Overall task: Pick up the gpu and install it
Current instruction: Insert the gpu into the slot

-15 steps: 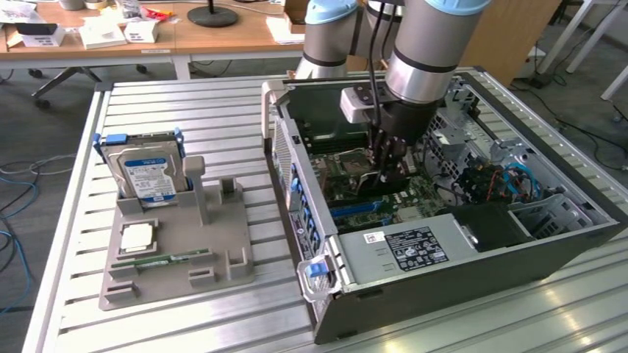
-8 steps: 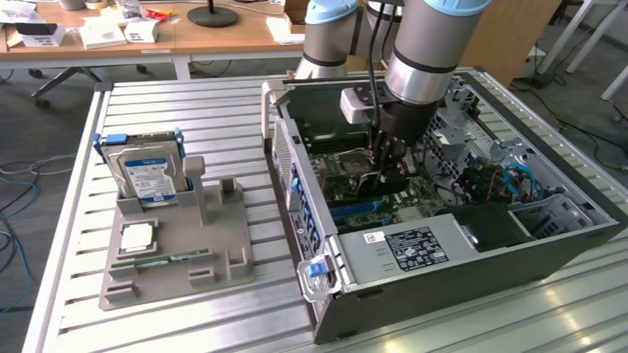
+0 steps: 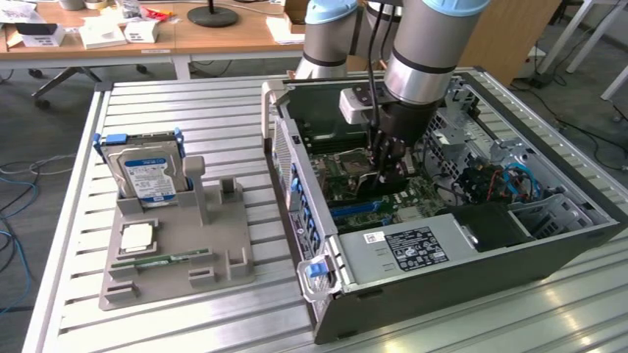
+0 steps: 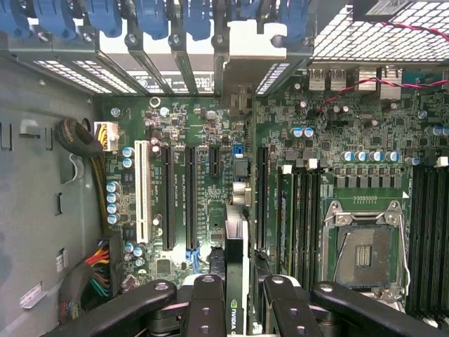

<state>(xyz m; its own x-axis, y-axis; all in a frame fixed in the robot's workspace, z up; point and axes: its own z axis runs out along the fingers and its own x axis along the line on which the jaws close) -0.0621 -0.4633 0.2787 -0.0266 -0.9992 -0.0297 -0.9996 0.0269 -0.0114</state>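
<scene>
In the wrist view my gripper [image 4: 242, 288] is shut on the gpu [image 4: 234, 260]. The gpu is a thin dark card seen edge-on, with a green logo near my fingers [image 4: 207, 302]. It hangs upright over the green motherboard [image 4: 182, 140], about in line with the long expansion slots [image 4: 189, 196]; I cannot tell if it touches the board. In the exterior view the gripper [image 3: 383, 173] reaches down into the open computer case [image 3: 549, 243] with the dark card between its fingers.
An empty CPU socket [image 4: 365, 246] and memory slots lie beside the card. Blue slot latches [image 4: 151, 17] line the case's rear wall. A power supply [image 3: 407, 246] sits in the case. Outside, a grey holder [image 3: 176, 250] carries a hard drive [image 3: 147, 173] and a green memory stick [image 3: 162, 259].
</scene>
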